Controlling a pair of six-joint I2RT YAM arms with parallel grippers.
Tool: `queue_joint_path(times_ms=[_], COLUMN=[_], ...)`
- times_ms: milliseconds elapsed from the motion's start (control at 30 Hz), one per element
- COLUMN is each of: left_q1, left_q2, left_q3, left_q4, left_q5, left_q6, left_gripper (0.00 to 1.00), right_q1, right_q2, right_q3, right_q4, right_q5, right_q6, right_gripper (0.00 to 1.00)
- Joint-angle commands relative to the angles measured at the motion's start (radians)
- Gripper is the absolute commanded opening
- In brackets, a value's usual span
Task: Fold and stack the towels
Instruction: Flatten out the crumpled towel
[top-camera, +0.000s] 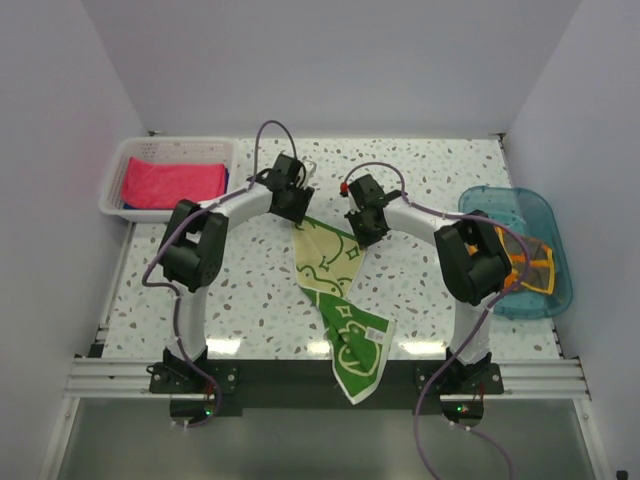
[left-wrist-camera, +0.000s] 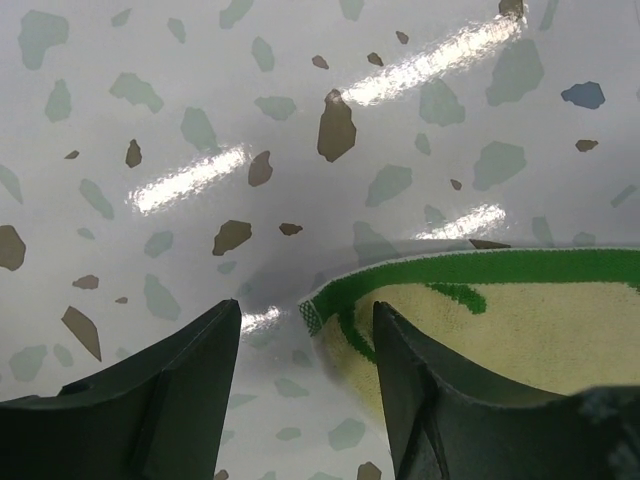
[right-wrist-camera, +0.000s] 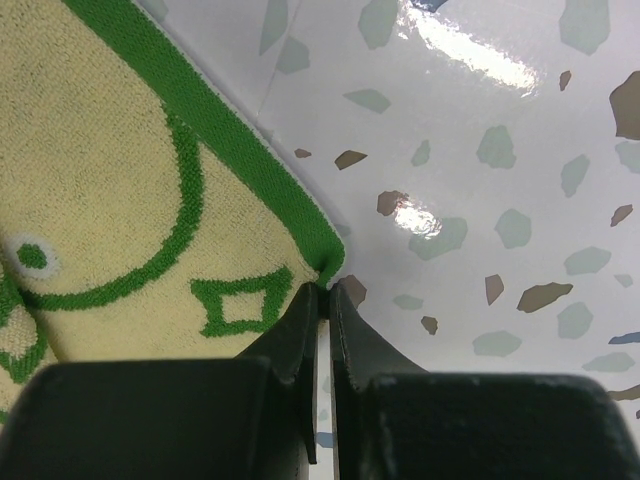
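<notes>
Draped over the near edge of the table (top-camera: 250, 300), the green towel (top-camera: 345, 290) runs away from me in a twisted strip to its far edge, where both my arms work. My right gripper (right-wrist-camera: 325, 292) has its jaws pressed together on the far right corner, with the green border pinched at the tips. My left gripper (left-wrist-camera: 307, 312) stands with jaws apart, and the far left corner lies flat between them, not yet gripped. I judge the left should close low on that border. Then both should lift level and draw apart evenly, so the twist drops out before any fold. Off left, the pink towel (top-camera: 170, 182) sits in the white basket (top-camera: 113, 190). Off right, the orange towel (top-camera: 527, 262) lies in the blue tub (top-camera: 500, 195).
</notes>
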Motion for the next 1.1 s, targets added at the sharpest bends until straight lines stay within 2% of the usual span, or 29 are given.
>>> queue_joint_path(times_ms=[0, 133, 333, 433, 467, 667, 800, 1067], left_q1=[0.005, 0.005, 0.005, 0.005, 0.005, 0.005, 0.005, 0.005], left_q2=[0.021, 0.039, 0.062, 0.055, 0.039, -0.068, -0.169, -0.349], left_q3=[0.042, 0.042, 0.037, 0.034, 0.034, 0.062, 0.094, 0.299], left_q4=[0.046, 0.043, 0.036, 0.038, 0.039, 0.05, 0.059, 0.033], left_q5=[0.044, 0.076, 0.082, 0.067, 0.056, -0.012, -0.061, -0.142], left_q6=[0.026, 0.022, 0.023, 0.032, 0.037, 0.061, 0.074, 0.075], left_gripper=[0.59, 0.56, 0.42, 0.29, 0.21, 0.01, 0.0, 0.0], right_q1=[0.0, -0.001, -0.001, -0.003, -0.003, -0.021, -0.043, -0.05], right_q2=[0.044, 0.045, 0.036, 0.024, 0.017, -0.044, -0.104, -0.212], right_q3=[-0.024, -0.025, -0.018, -0.001, 0.005, 0.131, 0.296, 0.609], right_q4=[-0.02, -0.017, -0.017, -0.027, -0.035, -0.101, -0.146, -0.198], right_q5=[0.026, 0.023, 0.032, 0.042, 0.053, 0.107, 0.176, 0.326], right_q6=[-0.028, -0.028, -0.037, -0.055, -0.06, -0.091, -0.135, -0.271], right_gripper=[0.0, 0.0, 0.0, 0.0, 0.0, 0.0, 0.0, 0.0])
